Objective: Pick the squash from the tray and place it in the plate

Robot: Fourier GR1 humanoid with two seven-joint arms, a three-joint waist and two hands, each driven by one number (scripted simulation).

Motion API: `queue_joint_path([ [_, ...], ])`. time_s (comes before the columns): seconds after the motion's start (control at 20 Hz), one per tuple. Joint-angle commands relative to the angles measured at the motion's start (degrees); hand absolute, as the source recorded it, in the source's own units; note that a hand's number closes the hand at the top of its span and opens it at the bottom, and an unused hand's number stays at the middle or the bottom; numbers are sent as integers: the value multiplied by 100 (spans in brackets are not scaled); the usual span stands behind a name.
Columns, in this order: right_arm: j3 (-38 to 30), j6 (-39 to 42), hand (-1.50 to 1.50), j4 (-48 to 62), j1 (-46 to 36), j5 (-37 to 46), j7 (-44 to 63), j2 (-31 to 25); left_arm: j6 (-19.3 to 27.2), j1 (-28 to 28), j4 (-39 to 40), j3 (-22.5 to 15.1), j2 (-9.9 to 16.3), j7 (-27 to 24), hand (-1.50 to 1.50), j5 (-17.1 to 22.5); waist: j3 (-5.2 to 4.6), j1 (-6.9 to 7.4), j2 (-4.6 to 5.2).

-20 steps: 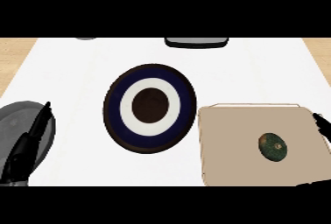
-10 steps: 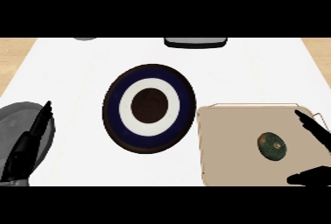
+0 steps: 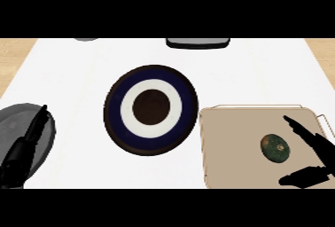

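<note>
A small dark green squash (image 3: 275,148) lies on the beige tray (image 3: 235,146) at the lower right. My right hand (image 3: 314,153) hovers over the tray's right side, open, with its fingers stretched just right of the squash and its thumb below it; whether it touches the squash I cannot tell. The plate (image 3: 151,109), ringed dark blue and white with a brown centre, sits in the middle of the white counter, left of the tray. My left hand (image 3: 25,148) rests open at the lower left edge, fingers up.
A grey round dish (image 3: 16,119) lies under my left hand at the left edge. A dark object (image 3: 197,42) sits at the counter's far edge, with a grey one (image 3: 85,39) further left. Wooden floor shows beyond both sides.
My right hand has come leftward over the tray, from its right edge towards the squash. The left hand, squash and plate have stayed put.
</note>
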Motion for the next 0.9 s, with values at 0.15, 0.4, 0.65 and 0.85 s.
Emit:
queue_joint_path([
  [0.15,78,-181,-150,511,-129,613,-329,520,-278,171,-70,233,-94,-171,0,-35,0,4,0],
  [0.4,-157,-10,150,647,-306,588,-568,640,-90,-232,64,78,-409,170,0,-430,0,-11,0],
  [0.65,-147,-369,150,928,-387,817,-985,856,-285,215,-472,373,-258,112,0,-230,1,11,-2],
  [0.85,-247,-180,150,897,-708,948,-753,833,-234,-193,93,279,-509,51,0,-489,-1,-6,1],
])
